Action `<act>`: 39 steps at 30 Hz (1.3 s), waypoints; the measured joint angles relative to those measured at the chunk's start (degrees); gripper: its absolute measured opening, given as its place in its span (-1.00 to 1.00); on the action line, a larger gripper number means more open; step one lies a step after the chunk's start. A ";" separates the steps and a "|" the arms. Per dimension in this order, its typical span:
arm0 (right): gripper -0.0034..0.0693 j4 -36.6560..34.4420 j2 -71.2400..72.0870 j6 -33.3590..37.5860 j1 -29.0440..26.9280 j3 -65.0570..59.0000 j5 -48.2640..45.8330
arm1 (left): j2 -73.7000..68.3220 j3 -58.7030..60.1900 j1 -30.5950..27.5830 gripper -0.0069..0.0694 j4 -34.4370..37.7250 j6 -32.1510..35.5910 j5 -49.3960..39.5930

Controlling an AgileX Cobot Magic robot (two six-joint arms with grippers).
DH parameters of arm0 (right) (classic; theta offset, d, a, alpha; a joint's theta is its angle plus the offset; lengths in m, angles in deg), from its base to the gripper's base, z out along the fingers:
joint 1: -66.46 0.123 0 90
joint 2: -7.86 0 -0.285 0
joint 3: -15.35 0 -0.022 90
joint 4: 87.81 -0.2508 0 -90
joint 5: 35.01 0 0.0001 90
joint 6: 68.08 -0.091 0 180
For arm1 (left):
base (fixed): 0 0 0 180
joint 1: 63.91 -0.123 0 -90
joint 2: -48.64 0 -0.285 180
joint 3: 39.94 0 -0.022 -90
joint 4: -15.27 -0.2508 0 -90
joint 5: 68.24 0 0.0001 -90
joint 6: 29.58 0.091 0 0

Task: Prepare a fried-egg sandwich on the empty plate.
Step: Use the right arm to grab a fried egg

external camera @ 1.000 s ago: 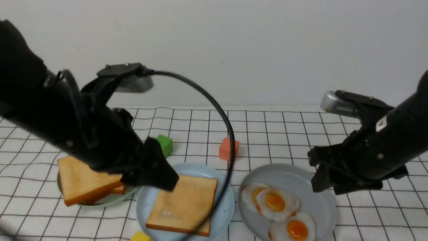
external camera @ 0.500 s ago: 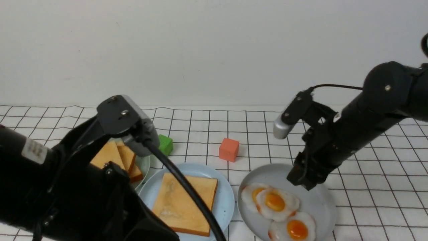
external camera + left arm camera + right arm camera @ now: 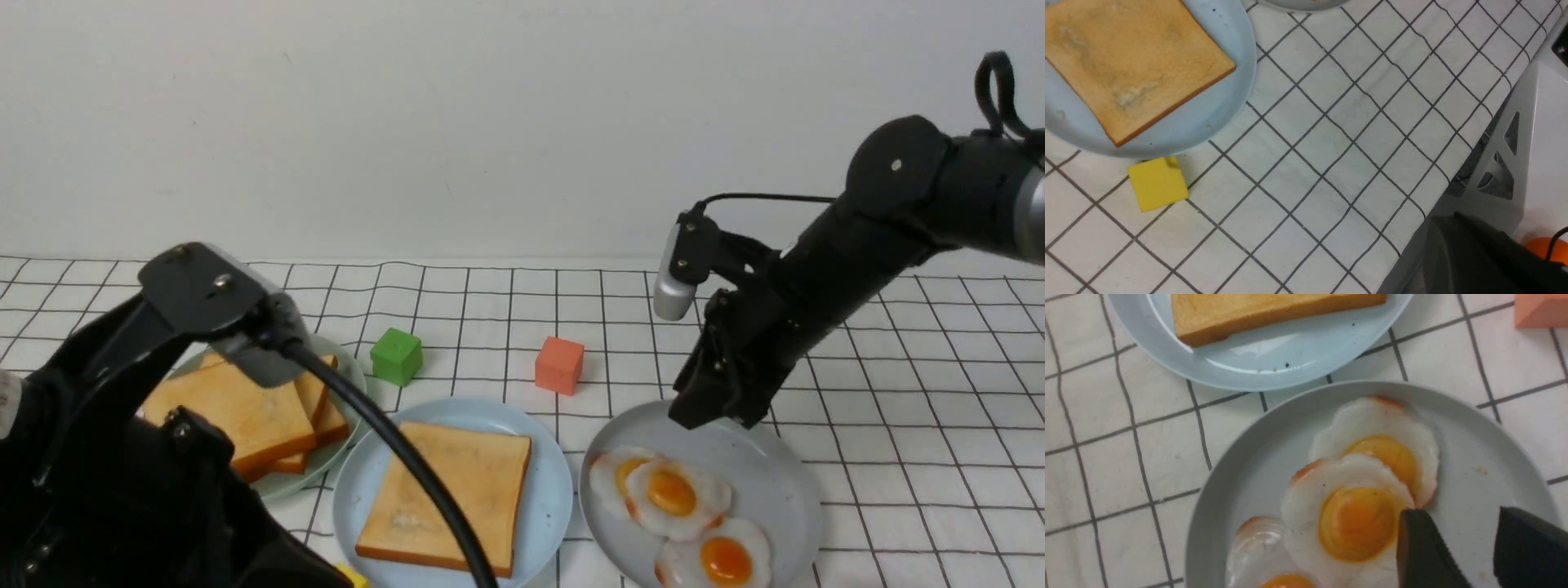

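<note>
- A light sky-blue, round, shallow plate (image 3: pixel 549 506) sits on the table (image 3: pixel 914 457), which has a white cover with a black grid. On the plate lies one thick, square, golden-brown toast slice (image 3: pixel 449 490) with darker crusts, the apparent base of the sandwich.
- Beside it, on the robot's right, a round grey plate (image 3: pixel 784 482) holds three white fried eggs (image 3: pixel 671 490) with orange yolks, grouped together and partly overlapping.
- On the robot's left, a pale grey-green plate (image 3: pixel 353 367) carries a pile of loose toast slices (image 3: pixel 237 412).
- The right end effector (image 3: pixel 1457 522) is over the grey plate near the eggs, its fingers parted with nothing between them.
- The left end effector (image 3: pixel 1478 257) is clenched, with no food visible in it, off to the robot's left side.
- The sandwich is unfinished: the bottom slice is down, with no egg or upper slice on it.
- The step in hand looks like fetching an egg. The right fingers probably need to line up with one egg, go down low around its edge and close gently, since overlapping eggs could drag together. The egg then needs to land centrally on the toast.
</note>
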 joint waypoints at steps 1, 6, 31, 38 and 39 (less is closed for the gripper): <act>-0.12 0.68 -0.50 1.26 -0.11 1.04 -1.15 | 0.19 0.39 0.00 -0.85 0.00 -0.23 0.29; -0.12 4.42 -2.53 6.53 1.28 2.33 -1.58 | 1.31 4.99 0.00 -0.85 -0.21 -0.17 5.04; -0.19 9.68 -7.94 7.31 4.75 2.45 1.49 | 2.79 8.83 0.00 -0.85 -0.90 0.69 8.89; -0.31 8.96 -8.75 7.31 4.75 2.45 1.62 | 2.79 8.83 0.00 -0.85 -0.90 0.69 9.01; -0.31 8.66 -8.87 7.31 4.75 2.45 1.80 | 2.79 8.83 0.00 -0.85 -0.90 0.69 9.01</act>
